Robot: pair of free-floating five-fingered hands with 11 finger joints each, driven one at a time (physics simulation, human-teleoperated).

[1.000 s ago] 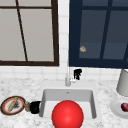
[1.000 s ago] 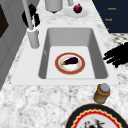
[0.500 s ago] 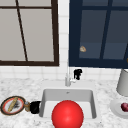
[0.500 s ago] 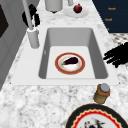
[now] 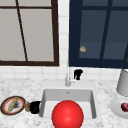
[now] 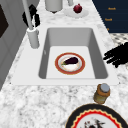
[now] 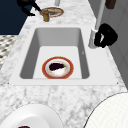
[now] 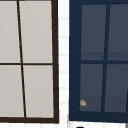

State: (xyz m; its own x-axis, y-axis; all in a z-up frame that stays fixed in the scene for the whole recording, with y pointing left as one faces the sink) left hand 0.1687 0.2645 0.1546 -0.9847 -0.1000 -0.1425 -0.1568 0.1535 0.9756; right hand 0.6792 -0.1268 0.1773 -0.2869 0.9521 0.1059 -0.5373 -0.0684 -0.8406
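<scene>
The right hand (image 5: 78, 74) hovers just beside the faucet (image 5: 67, 79), fingers curled, grasping nothing. The left hand (image 6: 117, 55) hangs over the counter near the small jar (image 6: 102, 93), fingers extended and released. An eggplant (image 6: 70, 60) lies on the plate (image 6: 59, 67) in the sink (image 6: 98, 57).

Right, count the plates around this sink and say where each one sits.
3: a red-rimmed plate in the sink holding an eggplant, a patterned plate on the left counter, a white plate on the right counter. Others may be hidden.
</scene>
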